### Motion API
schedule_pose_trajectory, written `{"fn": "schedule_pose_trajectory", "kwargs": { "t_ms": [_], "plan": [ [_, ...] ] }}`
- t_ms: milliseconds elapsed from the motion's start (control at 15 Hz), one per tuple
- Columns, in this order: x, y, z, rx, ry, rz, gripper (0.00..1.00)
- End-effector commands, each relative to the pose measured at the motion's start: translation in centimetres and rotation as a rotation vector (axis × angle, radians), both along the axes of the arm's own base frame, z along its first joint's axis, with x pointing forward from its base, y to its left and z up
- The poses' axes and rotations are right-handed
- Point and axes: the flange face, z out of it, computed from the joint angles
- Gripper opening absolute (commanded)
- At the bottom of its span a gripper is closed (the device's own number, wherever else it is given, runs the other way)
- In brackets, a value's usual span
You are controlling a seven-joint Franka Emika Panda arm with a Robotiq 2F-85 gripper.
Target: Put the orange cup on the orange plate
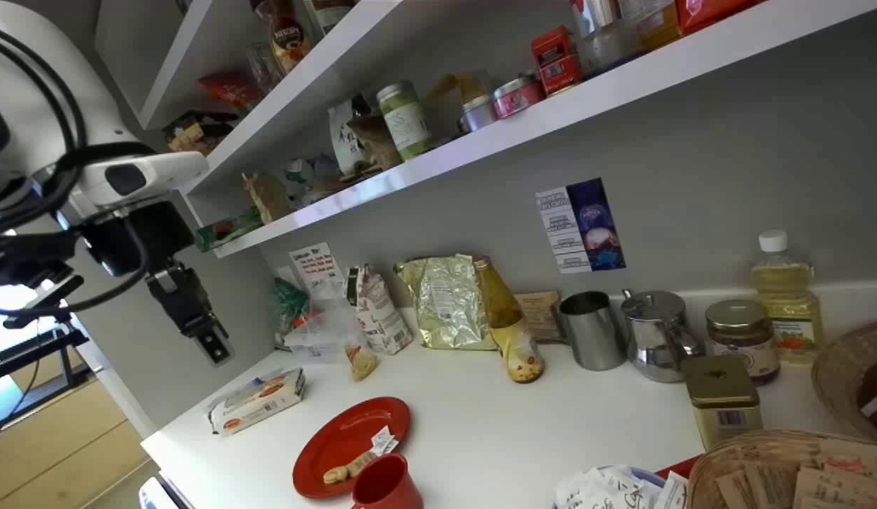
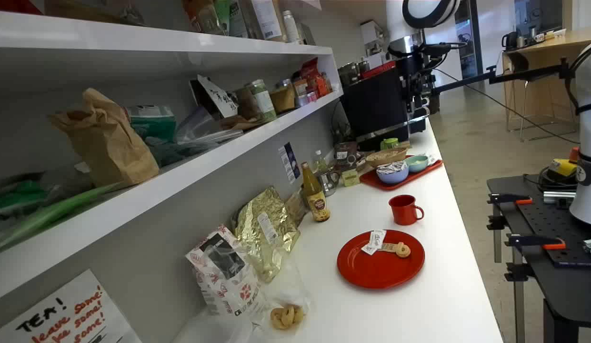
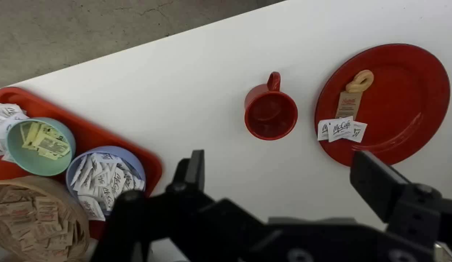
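Red-orange and smooth, the cup (image 3: 270,118) stands upright on the white counter (image 3: 196,94), near the rimmed plate (image 3: 404,98) of like colour but apart from it, its looped handle (image 3: 274,81) out to the side. Paper packets (image 3: 340,129) and a pale, twisted ring (image 3: 351,87) lie on the plate. In the wrist view the gripper (image 3: 278,163) hangs above the counter, fingers (image 3: 375,180) spread wide. By the grey wall (image 1: 714,177), under a white shelf (image 1: 367,196), stand a crinkled gold foil bag (image 2: 250,233) and a metal pitcher (image 1: 592,336). Past the counter's edge lies cracked concrete floor (image 3: 83,31).
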Motion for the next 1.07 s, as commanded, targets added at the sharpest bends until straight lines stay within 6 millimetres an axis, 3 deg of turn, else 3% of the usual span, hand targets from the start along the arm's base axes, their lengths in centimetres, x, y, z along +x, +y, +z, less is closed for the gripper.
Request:
{"fn": "schedule_pose_trajectory", "kwargs": {
  "t_ms": [0,400,800,1000],
  "plan": [
    [0.0,0.0,0.1,0.0,0.0,0.0,1.0],
    [0.0,0.0,0.1,0.0,0.0,0.0,1.0],
    [4.5,-1.1,-0.7,0.018,-0.096,-0.116,1.0],
    [6.9,-2.2,-4.0,0.037,-0.084,-0.145,1.0]
  ]
}}
